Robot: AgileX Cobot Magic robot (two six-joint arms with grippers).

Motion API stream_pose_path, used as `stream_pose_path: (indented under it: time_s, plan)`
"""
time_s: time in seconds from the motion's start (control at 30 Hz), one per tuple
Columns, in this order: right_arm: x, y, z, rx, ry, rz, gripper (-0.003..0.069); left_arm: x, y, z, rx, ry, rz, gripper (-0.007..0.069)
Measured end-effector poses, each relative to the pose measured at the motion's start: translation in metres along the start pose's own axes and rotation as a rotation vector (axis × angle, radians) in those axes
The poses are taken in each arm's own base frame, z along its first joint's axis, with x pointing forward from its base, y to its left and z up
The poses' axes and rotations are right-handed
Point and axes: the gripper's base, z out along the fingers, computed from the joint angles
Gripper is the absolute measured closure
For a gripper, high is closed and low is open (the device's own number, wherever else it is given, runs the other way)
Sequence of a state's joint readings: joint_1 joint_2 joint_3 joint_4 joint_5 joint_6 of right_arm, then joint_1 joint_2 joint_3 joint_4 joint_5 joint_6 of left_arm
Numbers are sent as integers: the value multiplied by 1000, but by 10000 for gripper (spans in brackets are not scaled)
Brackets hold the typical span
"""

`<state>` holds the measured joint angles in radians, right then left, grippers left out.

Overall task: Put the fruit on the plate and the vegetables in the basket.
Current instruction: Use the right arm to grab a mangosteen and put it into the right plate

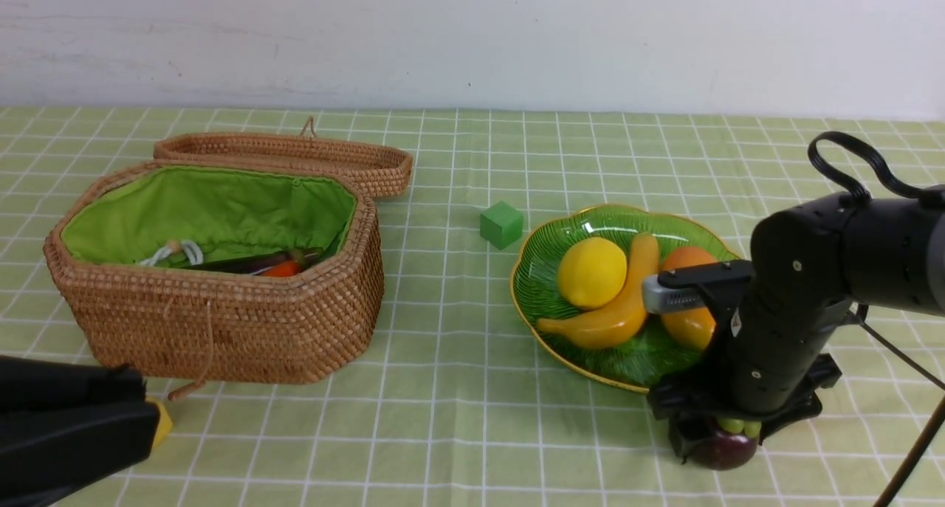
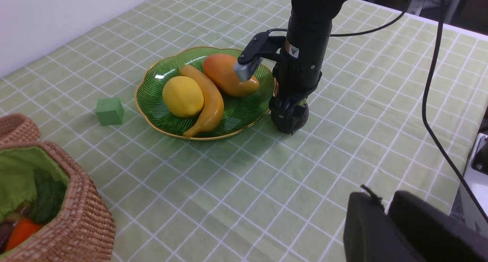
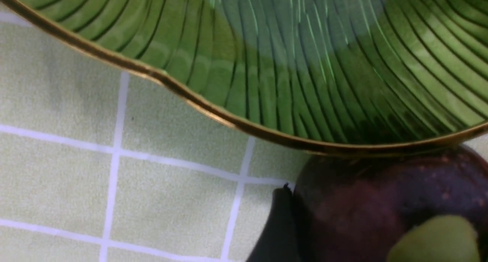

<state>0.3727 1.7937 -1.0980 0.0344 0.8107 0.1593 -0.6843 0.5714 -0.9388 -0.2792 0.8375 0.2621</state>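
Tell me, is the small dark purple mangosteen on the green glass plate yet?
Not yet. The mangosteen sits on the tablecloth beside the plate's gold rim.

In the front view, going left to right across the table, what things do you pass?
Left gripper → basket → green cube → lemon → banana → mango → mangosteen, under the right gripper.

Glossy ribbed green glass plate (image 1: 550, 282), shiny plastic-looking lemon (image 1: 591, 272), rough woven wicker basket (image 1: 229, 330) with matt cloth lining, checked cloth tablecloth (image 1: 458, 418).
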Motion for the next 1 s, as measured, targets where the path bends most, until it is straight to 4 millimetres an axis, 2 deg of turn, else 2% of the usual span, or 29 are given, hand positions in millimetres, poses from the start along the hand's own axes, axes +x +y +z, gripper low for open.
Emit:
stream_pose_path:
  time_s: [0.07, 0.17, 0.43, 0.5, 0.63, 0.77, 1.0]
  plan:
    - [2, 0, -2, -6, 4, 6, 64, 0, 0, 0, 0, 0, 0, 536]
    - [6, 1, -16, -21, -10, 14, 64, 0, 0, 0, 0, 0, 0, 532]
    - [17, -2, -78, -15, -125, 6, 64, -1, 0, 0, -2, -7, 0, 532]
    - [14, -2, -100, -19, -197, 5, 64, -2, 1, 0, -6, -21, 1, 532]
    - [1, 1, -125, -41, -330, 2, 64, -7, 2, 0, -20, -76, 1, 532]
    - [-14, 4, -129, -60, -430, 1, 64, -13, 3, -1, -37, -139, 3, 532]
    - [-44, 8, -100, -72, -542, -6, 64, -22, 6, -3, -66, -246, 3, 532]
